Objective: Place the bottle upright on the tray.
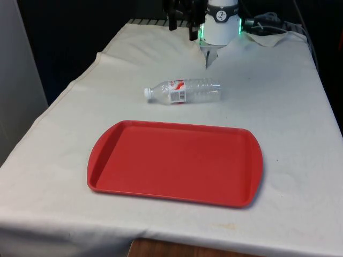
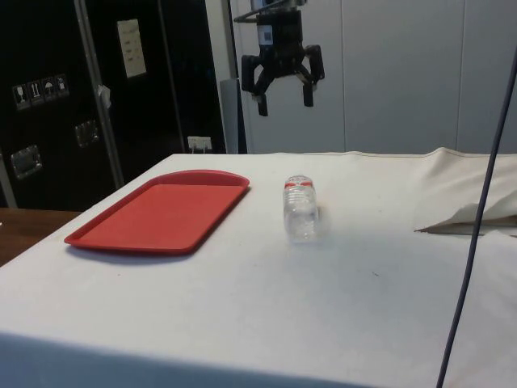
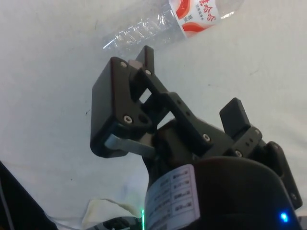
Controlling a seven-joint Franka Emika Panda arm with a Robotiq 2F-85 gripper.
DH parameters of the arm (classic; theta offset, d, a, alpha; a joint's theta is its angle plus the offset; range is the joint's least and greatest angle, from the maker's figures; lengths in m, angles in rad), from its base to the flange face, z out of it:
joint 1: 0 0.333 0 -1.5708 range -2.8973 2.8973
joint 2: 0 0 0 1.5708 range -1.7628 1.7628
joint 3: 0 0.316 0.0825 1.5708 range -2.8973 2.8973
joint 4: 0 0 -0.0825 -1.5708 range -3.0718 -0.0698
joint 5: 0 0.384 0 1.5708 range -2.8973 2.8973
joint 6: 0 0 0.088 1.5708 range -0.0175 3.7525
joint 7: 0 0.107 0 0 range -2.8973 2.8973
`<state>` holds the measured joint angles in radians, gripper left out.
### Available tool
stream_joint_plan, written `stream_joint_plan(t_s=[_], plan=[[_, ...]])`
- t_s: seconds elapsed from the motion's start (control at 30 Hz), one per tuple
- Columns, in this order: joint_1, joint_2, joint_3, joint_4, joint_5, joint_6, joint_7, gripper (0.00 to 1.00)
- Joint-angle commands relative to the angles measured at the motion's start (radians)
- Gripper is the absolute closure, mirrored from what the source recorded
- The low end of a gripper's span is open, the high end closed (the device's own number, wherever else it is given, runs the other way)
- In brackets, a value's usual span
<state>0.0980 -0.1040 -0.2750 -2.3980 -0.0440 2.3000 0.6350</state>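
The bottle (image 1: pixel 185 91) is seen lying on its side on the desk (image 1: pixel 289 134), just beyond the far edge of the red tray (image 1: pixel 174 163) and apart from it, its white cap turned toward the front view's left. The hand (image 2: pixel 283 89) is held high above the bottle, fingers spread wide, nothing gripped. The bottle is clear, thin-walled plastic and looks empty, so it is judged light, easily crushed and likely to roll. A hold across the ribbed body near the label is suggested. A red and white label (image 3: pixel 199 14) is wrapped round the bottle; red characters are printed there, but cannot be read.
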Motion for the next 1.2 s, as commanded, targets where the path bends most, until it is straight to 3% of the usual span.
stream_joint_plan(t_s=[0.0,0.1,0.3,1.17], plan=[[-0.001,0.0,-0.001,0.0,0.0,0.0,0.005,0.0],[-0.005,0.004,-0.004,0.004,-0.007,0.004,0.038,0.0],[-0.002,0.001,-0.008,0.002,0.0,0.0,0.051,0.0],[-0.01,0.007,-0.027,0.012,-0.007,0.004,0.198,0.0]])
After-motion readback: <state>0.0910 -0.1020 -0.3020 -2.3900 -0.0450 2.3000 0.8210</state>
